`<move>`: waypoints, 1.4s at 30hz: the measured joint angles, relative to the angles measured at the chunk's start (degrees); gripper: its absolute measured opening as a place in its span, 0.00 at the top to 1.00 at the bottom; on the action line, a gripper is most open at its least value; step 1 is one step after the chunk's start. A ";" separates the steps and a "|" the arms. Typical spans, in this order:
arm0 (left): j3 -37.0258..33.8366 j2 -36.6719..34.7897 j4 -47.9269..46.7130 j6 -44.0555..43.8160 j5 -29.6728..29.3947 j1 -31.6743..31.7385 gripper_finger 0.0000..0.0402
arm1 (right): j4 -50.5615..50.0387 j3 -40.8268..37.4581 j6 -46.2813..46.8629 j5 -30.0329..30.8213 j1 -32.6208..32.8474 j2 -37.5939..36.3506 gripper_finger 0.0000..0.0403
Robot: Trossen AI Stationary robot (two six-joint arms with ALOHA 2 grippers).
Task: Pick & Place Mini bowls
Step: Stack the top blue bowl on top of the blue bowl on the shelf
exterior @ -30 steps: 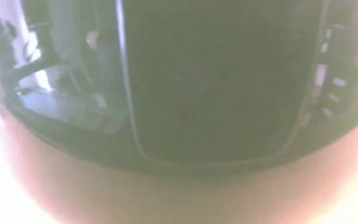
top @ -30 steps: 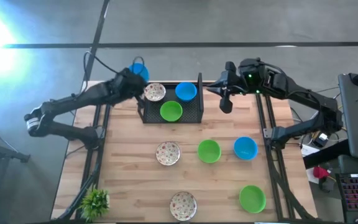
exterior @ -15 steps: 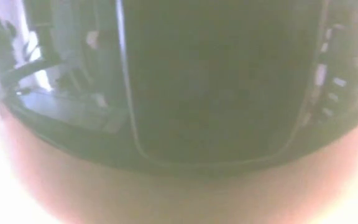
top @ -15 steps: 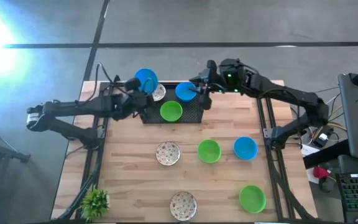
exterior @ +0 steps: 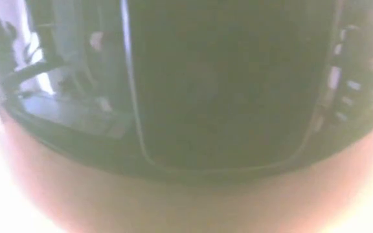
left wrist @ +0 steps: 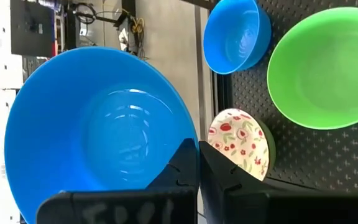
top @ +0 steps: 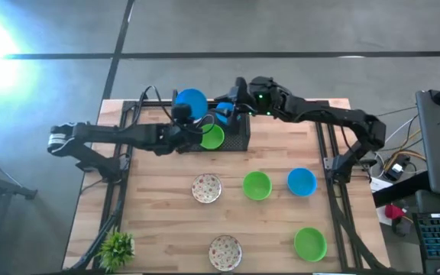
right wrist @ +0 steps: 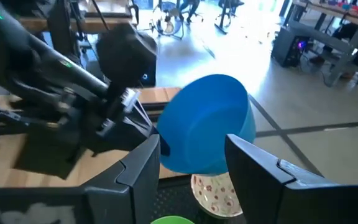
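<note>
1. The blue bowl (left wrist: pixel 98 130) hangs above the black mesh tray (left wrist: pixel 328 155), pinched at its rim by the left gripper (left wrist: pixel 197 168).
2. It looks light, stiff and smooth, so it may slip; the thin rim is the best hold.
3. The right gripper (right wrist: pixel 191 162) stands spread just beside it, empty.

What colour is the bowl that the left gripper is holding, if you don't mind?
Plain bright blue bowl, clearest in the left wrist view.
</note>
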 joint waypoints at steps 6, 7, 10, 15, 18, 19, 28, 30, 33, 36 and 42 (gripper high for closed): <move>1.88 0.40 -0.06 0.92 0.03 -1.30 1.00 | 0.17 0.30 0.11 1.32 -0.46 2.43 0.56; 2.20 0.40 -0.01 0.92 0.03 -1.59 1.00 | -0.01 0.30 0.51 2.01 -0.62 2.81 0.56; 3.03 0.38 0.01 0.92 0.01 -2.63 1.00 | 0.01 0.28 2.02 2.40 -0.96 3.41 0.57; 3.65 0.53 -0.06 0.88 0.03 -4.28 1.00 | 0.26 0.28 4.36 2.93 -0.97 3.27 0.58; 3.65 0.57 0.00 0.67 0.01 -5.05 1.00 | 0.19 0.28 7.11 3.03 -1.10 3.18 0.57; 3.65 0.57 0.23 0.40 0.00 -5.22 1.00 | 0.25 0.28 7.65 3.03 -1.14 3.19 0.57; 3.82 1.34 3.46 1.14 -1.22 -6.85 1.00 | -0.01 0.39 12.77 3.19 -1.22 4.72 0.59; 3.87 1.46 3.49 1.72 -2.85 -7.24 1.00 | -0.74 0.39 13.98 3.22 -1.27 4.79 0.60; 3.89 1.53 3.59 2.58 -4.78 -7.82 1.00 | -2.52 0.39 15.09 3.22 -1.25 4.77 0.61; 3.89 1.56 3.65 2.88 -5.07 -8.35 1.00 | -3.36 0.39 15.35 3.11 -1.23 4.77 0.62; 3.93 1.56 4.00 2.70 -5.37 -8.92 1.00 | -3.49 0.37 17.12 3.08 -1.22 4.77 0.72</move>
